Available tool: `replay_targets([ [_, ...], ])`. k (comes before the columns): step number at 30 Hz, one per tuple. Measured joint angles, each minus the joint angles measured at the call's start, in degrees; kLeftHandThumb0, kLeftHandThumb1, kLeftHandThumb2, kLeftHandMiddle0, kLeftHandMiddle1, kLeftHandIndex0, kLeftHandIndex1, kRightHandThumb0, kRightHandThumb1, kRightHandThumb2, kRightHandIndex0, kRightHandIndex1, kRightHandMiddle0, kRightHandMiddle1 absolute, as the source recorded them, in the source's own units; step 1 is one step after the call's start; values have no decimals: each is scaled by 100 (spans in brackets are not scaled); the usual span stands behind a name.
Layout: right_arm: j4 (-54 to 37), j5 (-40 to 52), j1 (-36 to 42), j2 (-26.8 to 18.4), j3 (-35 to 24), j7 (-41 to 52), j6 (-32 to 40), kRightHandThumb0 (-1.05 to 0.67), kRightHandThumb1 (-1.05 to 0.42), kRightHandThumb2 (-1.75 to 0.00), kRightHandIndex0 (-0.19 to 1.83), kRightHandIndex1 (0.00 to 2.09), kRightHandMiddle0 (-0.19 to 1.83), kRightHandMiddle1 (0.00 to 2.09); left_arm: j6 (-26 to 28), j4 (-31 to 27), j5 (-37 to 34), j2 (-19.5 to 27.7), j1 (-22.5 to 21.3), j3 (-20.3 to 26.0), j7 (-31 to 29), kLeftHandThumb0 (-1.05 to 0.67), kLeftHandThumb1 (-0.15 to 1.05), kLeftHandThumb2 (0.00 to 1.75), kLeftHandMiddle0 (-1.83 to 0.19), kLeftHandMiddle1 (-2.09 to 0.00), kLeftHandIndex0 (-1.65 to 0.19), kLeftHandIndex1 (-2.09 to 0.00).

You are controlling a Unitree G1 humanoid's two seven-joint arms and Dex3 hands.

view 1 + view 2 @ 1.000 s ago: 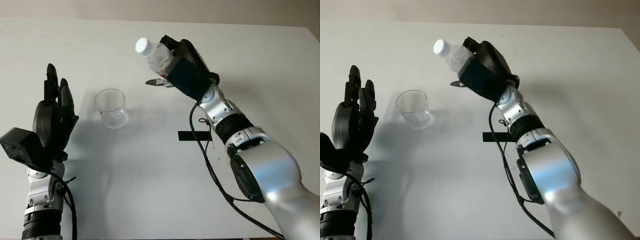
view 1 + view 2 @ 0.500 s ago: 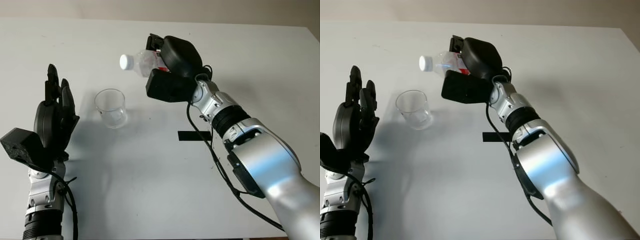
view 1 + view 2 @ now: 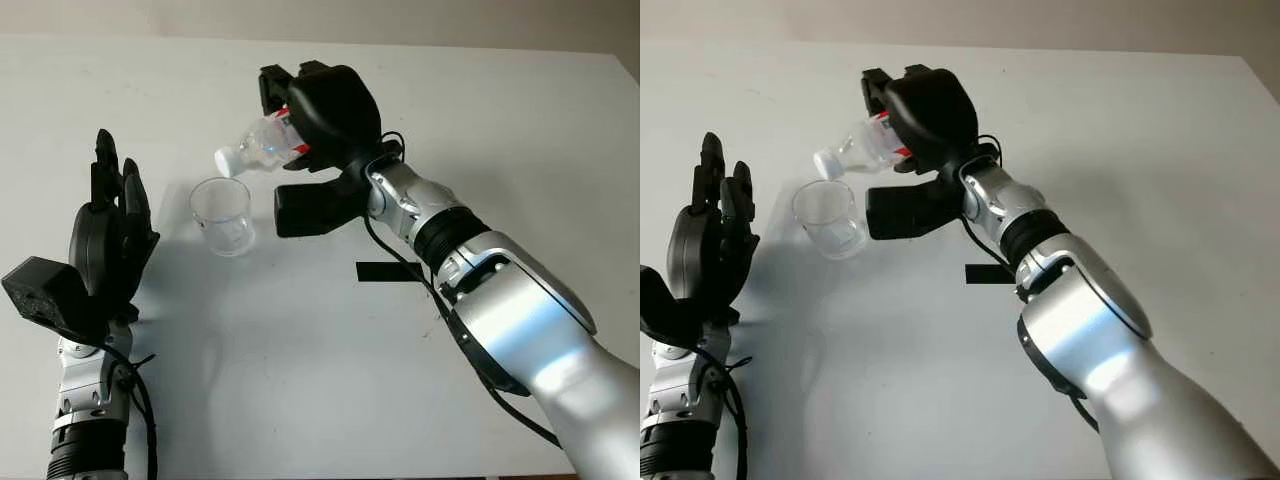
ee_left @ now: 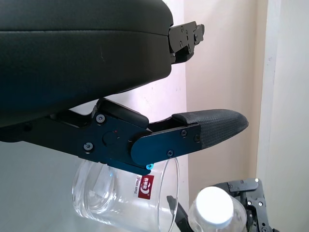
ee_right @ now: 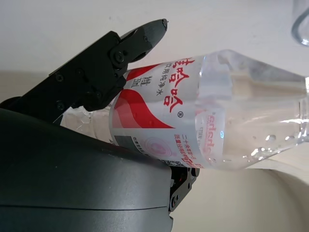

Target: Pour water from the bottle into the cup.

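Right hand (image 3: 320, 110) grips the bottle (image 3: 262, 145), capped neck tipped down just above the cup's (image 3: 222, 215) rim; the red label reads clearly at the right wrist. Left hand (image 3: 105, 240) open beside cup. Bottle was near level half a second ago.

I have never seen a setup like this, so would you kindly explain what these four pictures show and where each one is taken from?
This is a humanoid robot with two arms ending in black three-finger hands. The two wide pictures come from cameras on its head, looking down at a white table. The two close-ups come from cameras at each wrist. The right hand grips a plastic water bottle, tipped with its white cap above a clear cup standing on the table. The left hand is open, raised beside the cup. A strip of black tape lies on the table.
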Motion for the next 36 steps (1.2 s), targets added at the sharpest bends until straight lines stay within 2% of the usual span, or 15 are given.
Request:
replay_targets([
  [3,22,-388,-80,11,339,-285,286,-32,-97,-6,106,209,35,202,-8,1,0,-14,0,0,2,-81,105,63,15,-5,19,-5],
  [6,57,-718,-120,16,647,-577,518,-31,-96,-5,110,209,44,207,-14,2,0,-28,0,0,10,-80,105,64,15,-6,19,-5],
  [14,102,-1115,-301,7,1069,-1045,681,-34,-99,-6,115,209,60,209,-14,3,0,-45,0,-1,22,-81,105,63,15,-5,18,-5],
  [19,117,-1229,-353,-5,1196,-1187,726,-36,-100,-6,115,209,52,209,-14,4,-1,-45,0,-2,19,-81,105,63,15,-5,18,-5],
  [28,126,-1231,-397,-23,1218,-1085,764,-36,-104,-6,112,209,53,209,-14,33,28,-45,0,-35,33,-82,105,64,15,-5,19,-5],
  [36,135,-1249,-396,-29,1262,-1259,782,-37,-101,-5,111,209,48,209,-16,92,32,-45,-2,-35,32,-82,105,63,15,-5,19,-5],
])
